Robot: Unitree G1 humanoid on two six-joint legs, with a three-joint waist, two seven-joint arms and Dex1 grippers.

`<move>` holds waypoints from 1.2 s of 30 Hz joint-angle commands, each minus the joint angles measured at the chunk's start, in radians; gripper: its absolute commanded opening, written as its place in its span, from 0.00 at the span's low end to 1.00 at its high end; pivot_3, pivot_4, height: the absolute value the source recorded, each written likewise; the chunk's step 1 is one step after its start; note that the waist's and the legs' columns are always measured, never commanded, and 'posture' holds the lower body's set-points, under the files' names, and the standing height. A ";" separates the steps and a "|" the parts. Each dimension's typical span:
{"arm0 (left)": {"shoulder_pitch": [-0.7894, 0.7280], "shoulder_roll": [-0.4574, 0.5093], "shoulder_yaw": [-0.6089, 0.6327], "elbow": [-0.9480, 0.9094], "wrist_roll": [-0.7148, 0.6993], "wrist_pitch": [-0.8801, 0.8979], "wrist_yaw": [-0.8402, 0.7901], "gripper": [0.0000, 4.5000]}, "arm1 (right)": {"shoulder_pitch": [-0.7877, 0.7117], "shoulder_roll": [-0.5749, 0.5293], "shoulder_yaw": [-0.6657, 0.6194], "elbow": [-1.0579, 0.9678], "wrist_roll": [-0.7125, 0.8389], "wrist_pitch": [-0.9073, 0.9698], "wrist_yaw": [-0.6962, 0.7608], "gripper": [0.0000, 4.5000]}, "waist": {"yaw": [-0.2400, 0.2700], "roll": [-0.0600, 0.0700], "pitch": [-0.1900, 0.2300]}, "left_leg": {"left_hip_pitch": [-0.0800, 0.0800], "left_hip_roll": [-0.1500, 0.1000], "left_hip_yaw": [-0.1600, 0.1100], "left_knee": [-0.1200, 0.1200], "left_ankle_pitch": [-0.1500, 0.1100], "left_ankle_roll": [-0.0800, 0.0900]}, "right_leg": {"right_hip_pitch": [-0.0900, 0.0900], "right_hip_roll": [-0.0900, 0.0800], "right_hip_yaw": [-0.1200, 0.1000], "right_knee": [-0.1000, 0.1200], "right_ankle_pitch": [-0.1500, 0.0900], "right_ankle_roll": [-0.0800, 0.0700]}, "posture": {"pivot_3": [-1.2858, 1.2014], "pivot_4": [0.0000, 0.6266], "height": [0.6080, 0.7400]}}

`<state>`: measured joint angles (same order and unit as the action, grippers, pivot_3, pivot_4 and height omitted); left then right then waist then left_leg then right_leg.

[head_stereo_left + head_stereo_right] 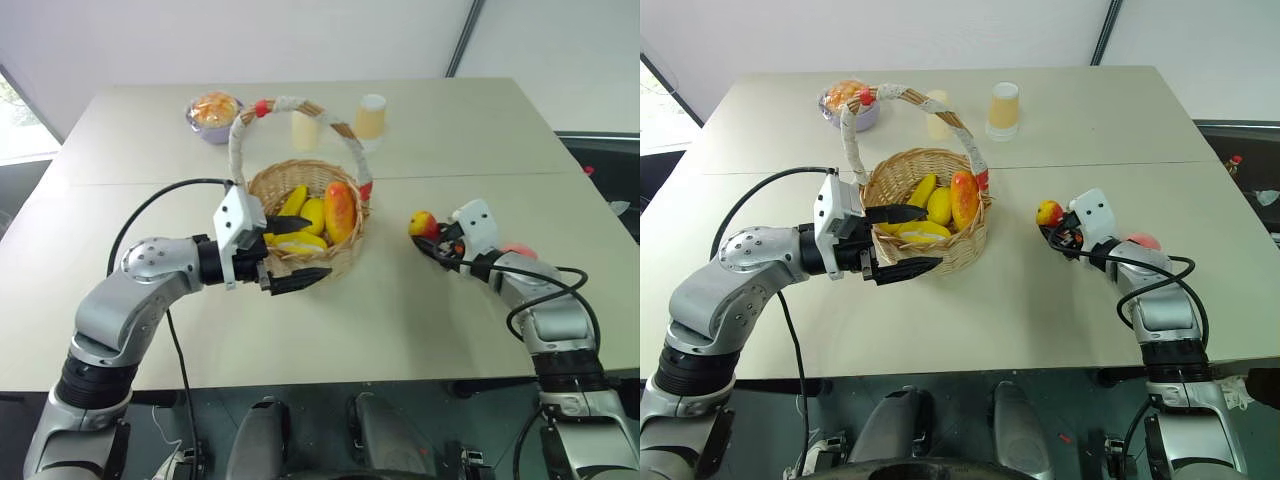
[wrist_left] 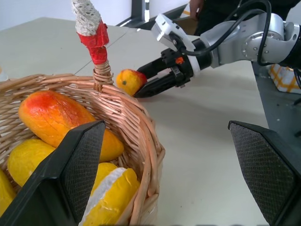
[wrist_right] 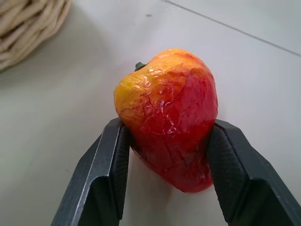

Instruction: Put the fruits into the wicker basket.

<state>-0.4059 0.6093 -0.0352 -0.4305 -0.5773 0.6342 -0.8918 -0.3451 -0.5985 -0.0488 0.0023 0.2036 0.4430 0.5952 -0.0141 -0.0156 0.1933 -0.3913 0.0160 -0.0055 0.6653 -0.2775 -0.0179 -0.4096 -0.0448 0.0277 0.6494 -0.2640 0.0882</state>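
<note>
At right of centre, the right gripper (image 3: 167,176) pinched the apple (image 3: 169,117) on the table (image 1: 400,300). The left gripper (image 1: 290,252), jaws spread, hung at the basket (image 1: 345,255) rim. The shallow pinch might let the apple roll free when lifted.

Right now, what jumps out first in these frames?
The wicker basket at table centre, with its tall red-banded handle, already holds the mango and yellow fruits. To its right, the right gripper has its fingers on both sides of the apple. The left gripper stands open at the basket's near rim.
</note>
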 commanded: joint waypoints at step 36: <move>0.012 -0.029 0.101 -0.039 -0.199 0.009 0.042 1.00 | -0.002 -0.139 -0.160 -0.628 0.261 0.288 0.162 0.98 | 0.015 -0.001 -0.001 | -0.003 0.000 -0.003 -0.001 -0.001 0.001 | 0.000 -0.005 -0.003 -0.003 0.000 0.000 | 0.52 0.24 1.00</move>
<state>-0.3687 0.5963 0.1016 -0.4187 -0.7518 0.6475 -0.8443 -0.3846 -0.7048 -0.1020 -0.6018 0.4462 0.7033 0.7521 0.0007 -0.0167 0.1928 -0.3941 0.0153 -0.0080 0.6647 -0.2784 -0.0165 -0.4089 -0.0496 0.0248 0.6463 -0.2638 0.0880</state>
